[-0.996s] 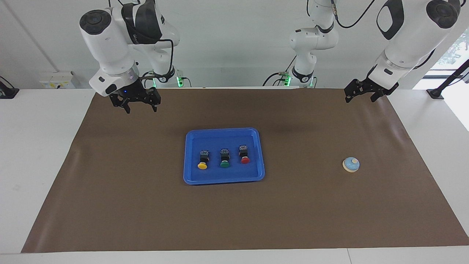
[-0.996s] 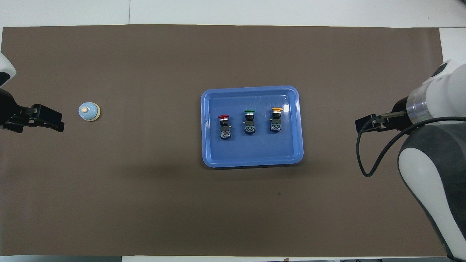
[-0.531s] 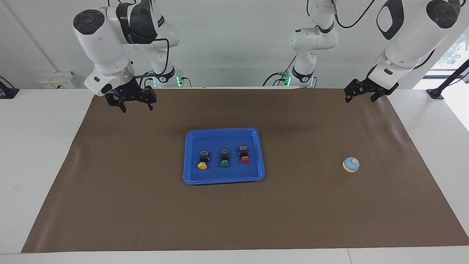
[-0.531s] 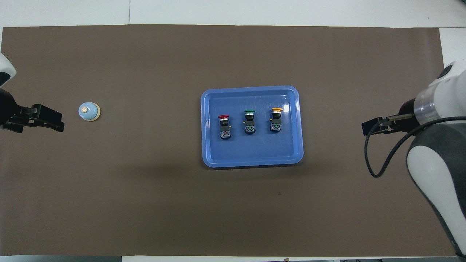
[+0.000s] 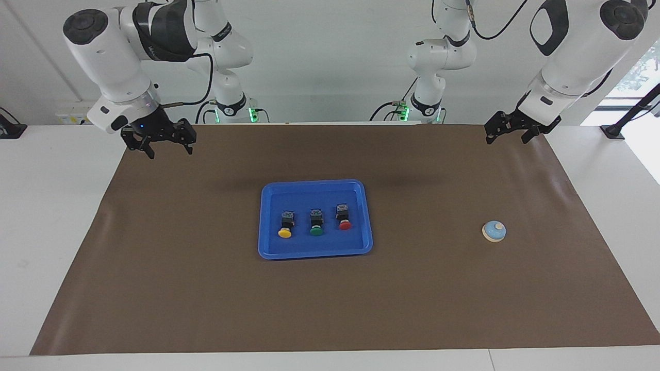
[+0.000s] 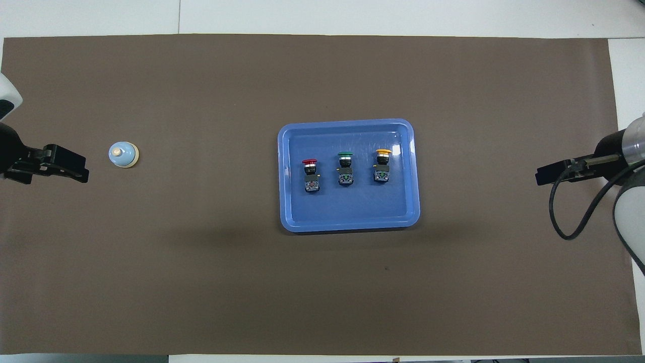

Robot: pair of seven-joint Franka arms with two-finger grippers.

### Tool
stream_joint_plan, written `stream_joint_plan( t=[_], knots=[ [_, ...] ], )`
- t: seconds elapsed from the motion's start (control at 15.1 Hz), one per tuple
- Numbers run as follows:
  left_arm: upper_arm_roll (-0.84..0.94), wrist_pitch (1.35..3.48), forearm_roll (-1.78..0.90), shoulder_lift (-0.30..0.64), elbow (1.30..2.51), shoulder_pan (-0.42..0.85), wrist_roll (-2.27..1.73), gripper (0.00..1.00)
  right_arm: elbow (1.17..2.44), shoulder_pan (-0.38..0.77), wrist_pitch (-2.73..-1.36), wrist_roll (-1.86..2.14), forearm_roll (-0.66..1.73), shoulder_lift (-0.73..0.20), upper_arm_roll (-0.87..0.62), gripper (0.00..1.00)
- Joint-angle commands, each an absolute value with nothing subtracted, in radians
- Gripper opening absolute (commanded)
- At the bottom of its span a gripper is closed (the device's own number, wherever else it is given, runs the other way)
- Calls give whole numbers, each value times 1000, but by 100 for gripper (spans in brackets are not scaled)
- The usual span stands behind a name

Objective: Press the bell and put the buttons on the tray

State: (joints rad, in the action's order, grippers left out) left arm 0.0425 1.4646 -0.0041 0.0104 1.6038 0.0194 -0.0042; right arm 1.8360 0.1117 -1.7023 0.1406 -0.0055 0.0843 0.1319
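The blue tray [image 5: 314, 253] lies mid-table, and it also shows in the overhead view [image 6: 347, 226]. Three buttons lie in it in a row: yellow [image 5: 284, 233], green [image 5: 316, 231] and red [image 5: 345, 225]. The bell [image 5: 494, 231] stands on the mat toward the left arm's end, apart from everything; it also shows in the overhead view [image 6: 123, 154]. My right gripper [image 5: 170, 153] is open and empty, raised over the mat's edge at the right arm's end. My left gripper [image 5: 506, 140] is open and empty, waiting raised over the mat's edge at the left arm's end.
A brown mat [image 5: 206, 299] covers most of the white table [image 5: 51, 206]. A black cable [image 6: 569, 217] hangs from the right arm's wrist. The two arm bases stand at the robots' edge of the table.
My right gripper has drawn away from the tray toward the right arm's end of the table. The left arm, the tray, the buttons and the bell have not moved.
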Motion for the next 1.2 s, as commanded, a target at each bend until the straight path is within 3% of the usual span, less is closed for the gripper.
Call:
stream_joint_plan(
  t=[0.0, 0.13, 1.13],
  knots=[
    [43, 1474, 8, 2, 1606, 17, -8, 100, 1784, 109, -1639, 123, 2, 92, 127, 100],
    [43, 1474, 8, 2, 1606, 17, -8, 100, 1743, 113, -1618, 98, 0, 81, 126, 100],
    [43, 1474, 8, 0, 1606, 17, -8, 100, 1758, 110, -1615, 46, 2, 91, 133, 100]
  ],
)
